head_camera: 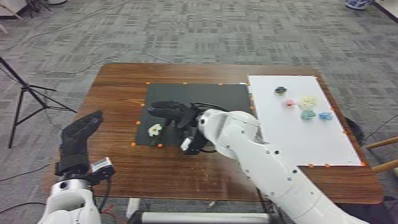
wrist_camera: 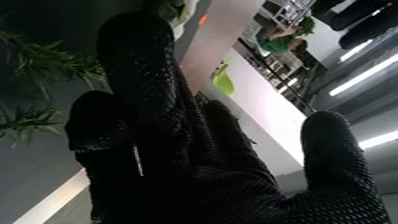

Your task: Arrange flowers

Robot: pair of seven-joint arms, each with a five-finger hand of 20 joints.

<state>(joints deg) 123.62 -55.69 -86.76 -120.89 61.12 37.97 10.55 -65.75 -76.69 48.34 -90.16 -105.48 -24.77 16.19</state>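
Note:
In the head view my right hand (head_camera: pixel 170 111) is over the dark mat (head_camera: pixel 200 91), close to a white flower (head_camera: pixel 155 130) lying on it. The right wrist view shows this hand (wrist_camera: pixel 160 120) open, its fingers extended and the thumb apart. Green needle-like foliage (wrist_camera: pixel 55 59) and a pale petal (wrist_camera: pixel 185 19) are beyond the fingers. My left hand (head_camera: pixel 80 137) is open over the table's left side, holding nothing. On the white board (head_camera: pixel 293 137) are a pink flower (head_camera: pixel 289 102), a yellow one (head_camera: pixel 307 102), a teal one (head_camera: pixel 307 114), a blue one (head_camera: pixel 325 115) and a dark one (head_camera: pixel 281 90).
The brown table (head_camera: pixel 178 170) has small orange markers around the mat and board. A black tripod (head_camera: pixel 28 87) stands on the floor beyond the table's left edge. A wooden chair (head_camera: pixel 384 155) is off the right edge.

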